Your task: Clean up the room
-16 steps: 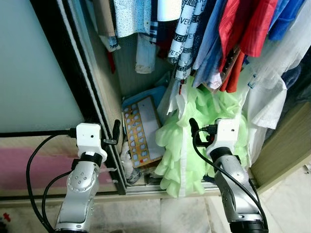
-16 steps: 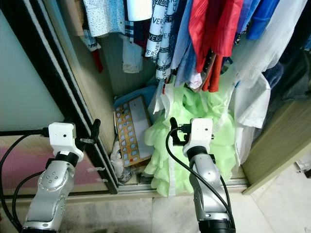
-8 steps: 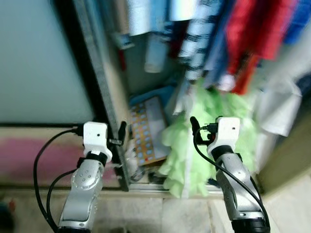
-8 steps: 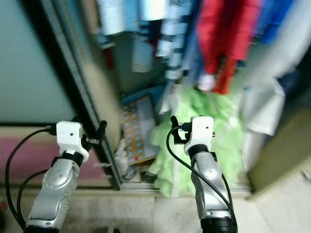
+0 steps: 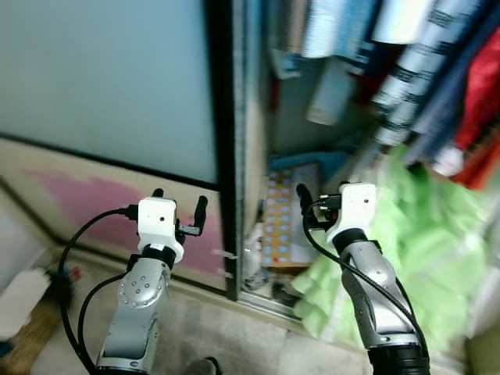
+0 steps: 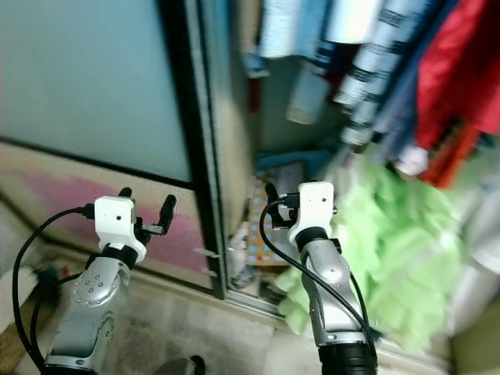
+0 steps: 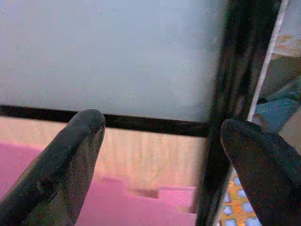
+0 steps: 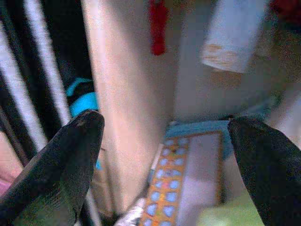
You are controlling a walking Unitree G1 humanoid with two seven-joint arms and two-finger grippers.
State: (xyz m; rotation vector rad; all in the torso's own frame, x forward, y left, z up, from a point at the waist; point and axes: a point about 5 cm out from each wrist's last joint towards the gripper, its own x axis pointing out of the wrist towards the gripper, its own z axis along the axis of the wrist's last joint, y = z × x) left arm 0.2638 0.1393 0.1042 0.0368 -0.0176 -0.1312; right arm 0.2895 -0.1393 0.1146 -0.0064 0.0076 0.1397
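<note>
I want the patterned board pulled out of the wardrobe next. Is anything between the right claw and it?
Nothing visible. The right claw is open and aimed at the patterned board, with open air between.

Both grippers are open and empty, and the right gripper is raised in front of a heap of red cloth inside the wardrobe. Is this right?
Not quite. The cloth heap is light green, as the left eye view shows; red clothes hang above. The left gripper and right gripper are open and empty.

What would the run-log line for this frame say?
scene: open wardrobe, frosted sliding door, light green ruffled garment, orange-and-blue grid board | left gripper: open, empty, facing door | right gripper: open, empty, facing wardrobe | view: blurred
</note>
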